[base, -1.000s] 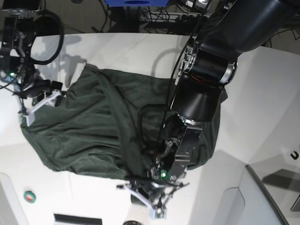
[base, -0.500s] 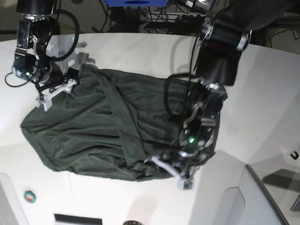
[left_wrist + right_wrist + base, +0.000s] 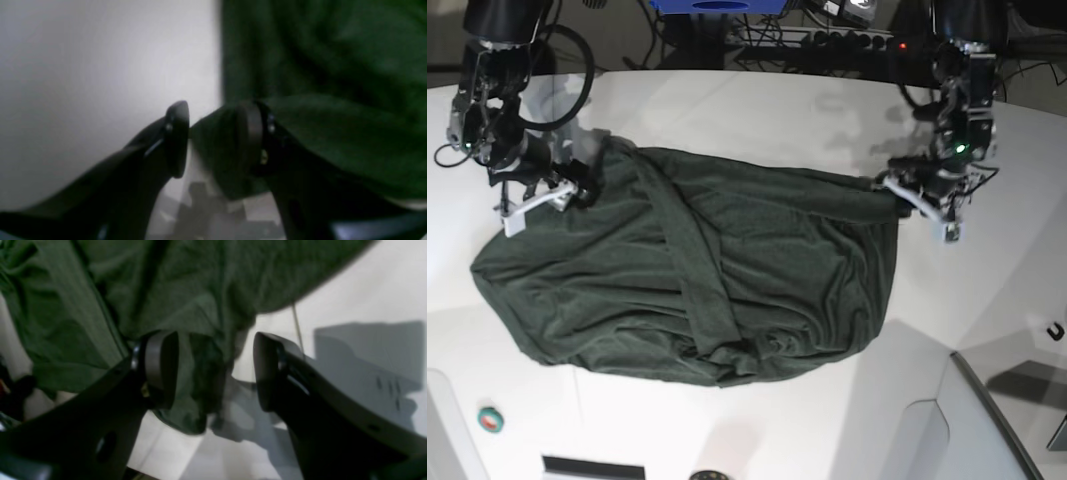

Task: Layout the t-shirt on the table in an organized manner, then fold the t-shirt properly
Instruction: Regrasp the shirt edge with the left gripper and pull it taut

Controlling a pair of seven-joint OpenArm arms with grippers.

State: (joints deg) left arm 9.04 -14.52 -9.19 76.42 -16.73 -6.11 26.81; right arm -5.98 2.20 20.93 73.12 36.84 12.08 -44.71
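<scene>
Layout stage, not far in. The t-shirt [image 3: 697, 270] lies as a wide, rumpled dark green mass on the table [image 3: 757, 110], a thick twisted ridge of cloth running down its middle; no sleeve or collar can be picked out, and no fold has been made. Judged from this, spreading and squaring are left to do, then all of the folding.

Left gripper [image 3: 924, 196]: jaws partly apart, with a flap of green cloth lying between the pads and against one of them. It looks to be in the jaws but not pinched (cannot say for sure whether it is gripped). The bulk of the shirt spreads away to one side of this gripper, bare white tabletop to the other.

Right gripper [image 3: 539, 195]: jaws stand wide, a bunched corner of the shirt between them, against one pad only and clear of the other; nothing clamped. The rest of the cloth trails off beyond the fingertips.

Surface: glossy white, curved edge, faint seam lines, shadows of the arms on it. A small green-and-red round thing [image 3: 491, 420] sits well away from both grippers, near the table's rim. Beyond the far edge, dark cables [image 3: 817, 40] and a blue object [image 3: 717, 5]; the room otherwise dim.
</scene>
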